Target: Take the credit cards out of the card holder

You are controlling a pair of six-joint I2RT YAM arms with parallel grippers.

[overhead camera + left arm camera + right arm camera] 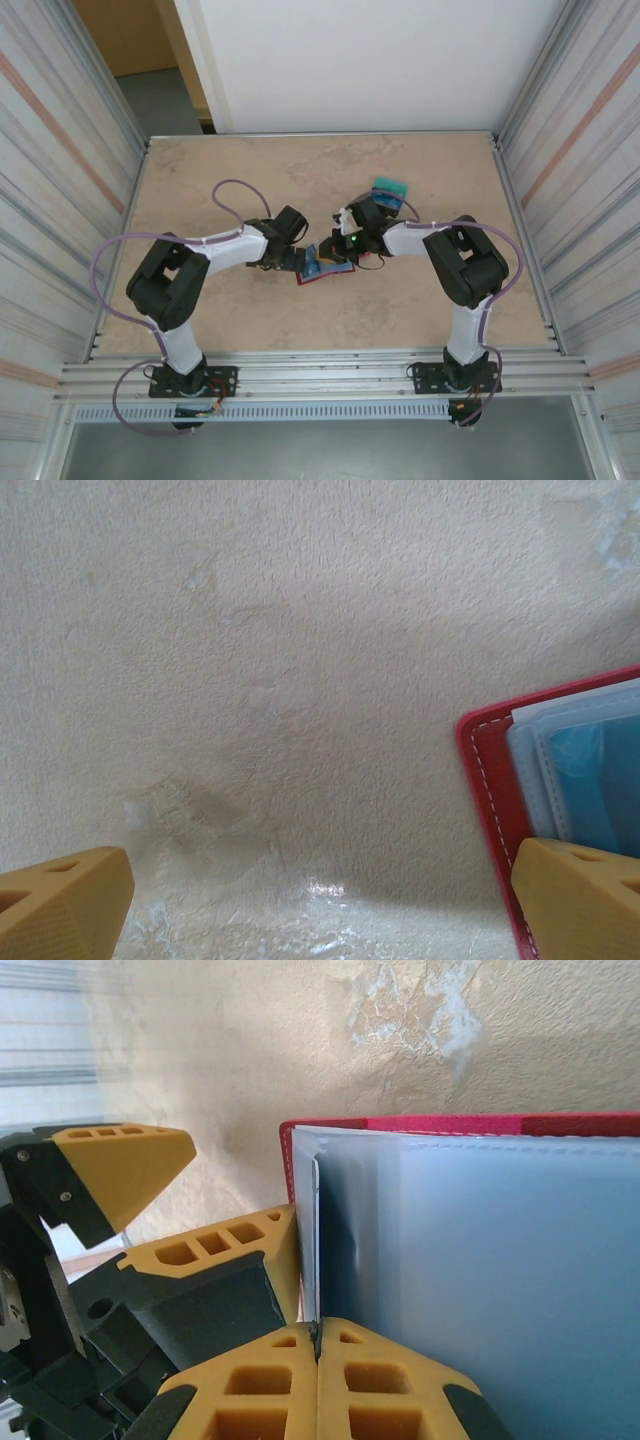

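Observation:
The red card holder (325, 268) lies open on the table between both arms. Its red cover (490, 770) and pale pockets holding a blue credit card (595, 780) show in the left wrist view. My left gripper (320, 920) is open; one finger (580, 900) rests over the cover's edge and the other over bare table. My right gripper (318, 1345) is shut on the thin edge of a see-through pocket leaf (480, 1260), which stands upright from the red cover (450, 1125). The left gripper's fingers (130, 1160) sit just beside it.
A pile of teal cards (390, 190) lies behind the right gripper (337, 245), toward the back right. Metal side walls (70, 180) enclose the beige table (250, 170). The left gripper (295, 255) sits close to the card holder's left side.

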